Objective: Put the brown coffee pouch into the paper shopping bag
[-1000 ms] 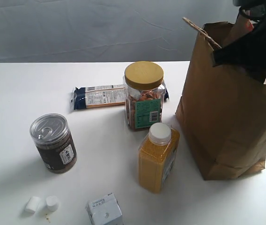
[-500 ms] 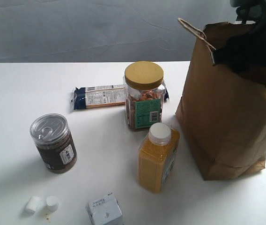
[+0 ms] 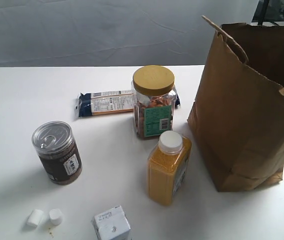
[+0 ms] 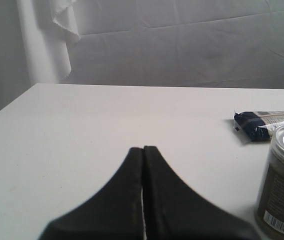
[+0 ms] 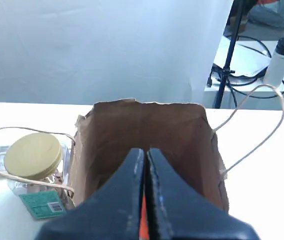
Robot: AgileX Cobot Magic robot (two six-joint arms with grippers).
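Standing creased (kraft-brown), the paper shopping bag [image 3: 247, 110] gapes.

On the table [image 3: 22, 100], reading the exterior view as a clock face centred on the jar [image 3: 153, 102], the paper shopping bag [image 3: 247, 115] is standing at three o'clock. The flat snack packet [image 3: 107, 102] is lying at nine o'clock, its far end running behind the jar. The bottle [image 3: 168, 167] is standing at six o'clock, just beside the jar. The can [image 3: 57, 152] is standing at eight o'clock, well apart. Two small pieces [image 3: 35, 218] are sitting side by side at six o'clock from the can, and the small carton [image 3: 111, 226] is sitting at five o'clock from it
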